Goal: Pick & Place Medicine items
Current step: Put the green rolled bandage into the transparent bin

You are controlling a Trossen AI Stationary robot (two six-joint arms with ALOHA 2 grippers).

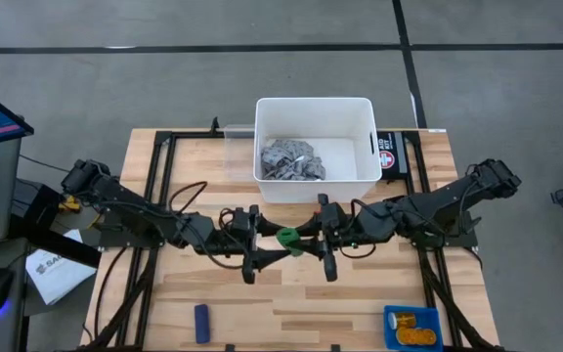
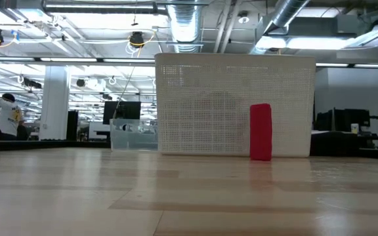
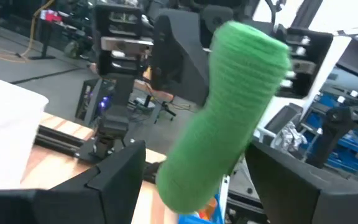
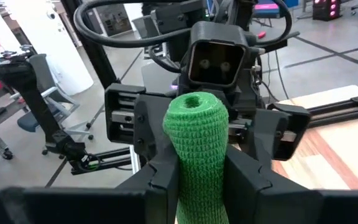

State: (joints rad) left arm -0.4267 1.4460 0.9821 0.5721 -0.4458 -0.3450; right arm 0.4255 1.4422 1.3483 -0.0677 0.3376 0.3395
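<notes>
While both grippers meet at the frame's centre, the green bandage roll (image 1: pixel 288 238) sits between the left gripper (image 1: pixel 262 241) fingers and right gripper (image 1: pixel 313 238) fingers, only the right closed on it; I judge one must release slowly before carrying to the white bin (image 1: pixel 316 108).

White bin (image 1: pixel 316 117) holding a grey rag (image 1: pixel 291 159), green roll (image 1: pixel 288 238) mid-table, blue block (image 1: pixel 202 323) and blue tray (image 1: pixel 413 328) — near edge, red block (image 2: pixel 260 132) before the bin.

Industrial lab: exposed ceiling ducts (image 2: pixel 195 26), monitors (image 2: pixel 120 113), concrete floor (image 1: pixel 164 59).
</notes>
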